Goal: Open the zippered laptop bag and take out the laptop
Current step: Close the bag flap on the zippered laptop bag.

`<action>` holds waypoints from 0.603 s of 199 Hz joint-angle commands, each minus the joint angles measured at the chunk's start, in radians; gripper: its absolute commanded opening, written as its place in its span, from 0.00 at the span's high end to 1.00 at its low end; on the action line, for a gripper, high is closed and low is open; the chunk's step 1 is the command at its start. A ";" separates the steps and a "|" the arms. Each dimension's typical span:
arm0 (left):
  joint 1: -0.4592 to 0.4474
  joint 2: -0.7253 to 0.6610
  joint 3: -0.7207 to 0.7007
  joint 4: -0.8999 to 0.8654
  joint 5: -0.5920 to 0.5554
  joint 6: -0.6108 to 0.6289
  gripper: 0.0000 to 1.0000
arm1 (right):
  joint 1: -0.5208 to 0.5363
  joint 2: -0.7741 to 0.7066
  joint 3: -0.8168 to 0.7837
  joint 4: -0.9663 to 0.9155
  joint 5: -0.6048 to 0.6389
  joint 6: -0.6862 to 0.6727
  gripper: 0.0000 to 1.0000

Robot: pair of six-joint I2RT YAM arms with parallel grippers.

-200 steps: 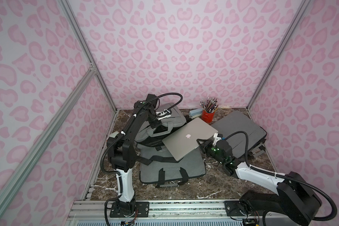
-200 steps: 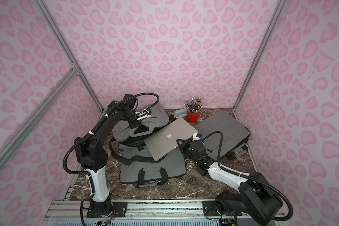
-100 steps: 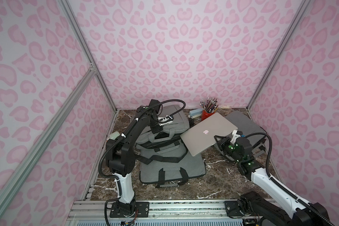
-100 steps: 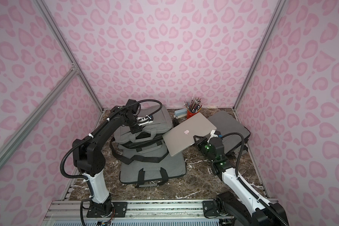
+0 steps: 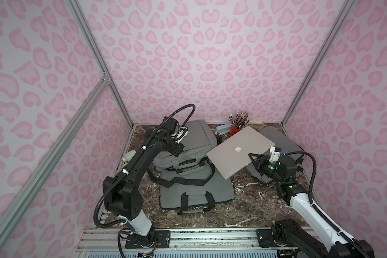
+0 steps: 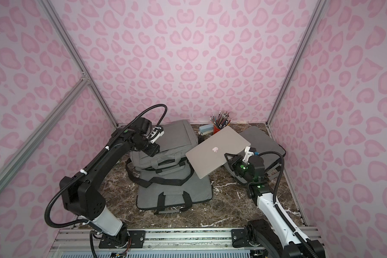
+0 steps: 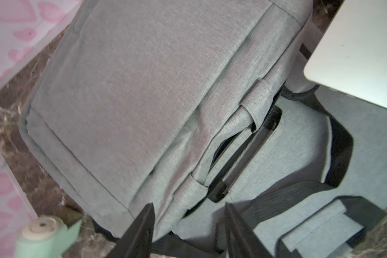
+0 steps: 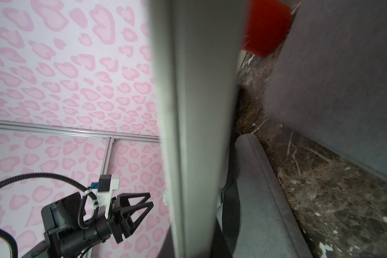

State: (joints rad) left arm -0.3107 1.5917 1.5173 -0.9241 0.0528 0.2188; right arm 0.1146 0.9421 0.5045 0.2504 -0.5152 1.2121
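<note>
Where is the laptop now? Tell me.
In both top views the laptop is held tilted in the air by the right gripper, right of the grey bag stack and just in front of the red pencil cup.

Only a white apple logo [image 5: 237, 149] readable, centred on the laptop [image 5: 228, 160] lid in both top views. No legible words or numbers elsewhere.

Red cup [image 5: 234, 131] of pencils [image 5: 239, 118] beside a pale blue box [image 5: 223, 129]; mint-green roll [image 7: 43, 233] by the wall.
</note>
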 commanded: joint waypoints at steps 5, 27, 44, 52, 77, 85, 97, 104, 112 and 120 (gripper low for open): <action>0.026 -0.116 -0.169 0.123 0.025 -0.327 0.38 | -0.021 0.000 -0.003 0.187 -0.100 0.000 1.00; 0.066 -0.221 -0.339 0.229 0.040 -0.489 0.34 | -0.034 0.004 -0.009 0.198 -0.117 0.001 1.00; 0.101 -0.294 -0.468 0.319 0.060 -0.614 0.31 | -0.039 0.012 -0.010 0.206 -0.129 0.004 1.00; 0.111 -0.320 -0.510 0.350 0.059 -0.658 0.31 | -0.039 0.015 -0.008 0.208 -0.131 0.004 1.00; 0.138 -0.377 -0.612 0.405 -0.003 -0.768 0.27 | -0.039 0.023 -0.005 0.210 -0.137 0.003 1.00; 0.151 -0.390 -0.643 0.428 -0.004 -0.802 0.27 | -0.038 0.024 -0.004 0.209 -0.139 0.001 1.00; 0.164 -0.405 -0.685 0.448 -0.014 -0.848 0.25 | -0.039 0.027 -0.003 0.205 -0.143 -0.001 1.00; 0.170 -0.412 -0.709 0.460 -0.023 -0.872 0.25 | -0.039 0.029 -0.005 0.205 -0.144 -0.002 1.00; 0.179 -0.422 -0.737 0.479 -0.028 -0.895 0.24 | -0.038 0.030 -0.004 0.206 -0.144 -0.003 1.00; 0.187 -0.427 -0.760 0.493 -0.028 -0.919 0.23 | -0.038 0.031 -0.006 0.205 -0.146 -0.003 1.00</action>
State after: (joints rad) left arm -0.1402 1.1835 0.8101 -0.5274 0.0494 -0.5697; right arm 0.0757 0.9722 0.4942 0.2901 -0.6258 1.2125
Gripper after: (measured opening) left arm 0.757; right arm 0.123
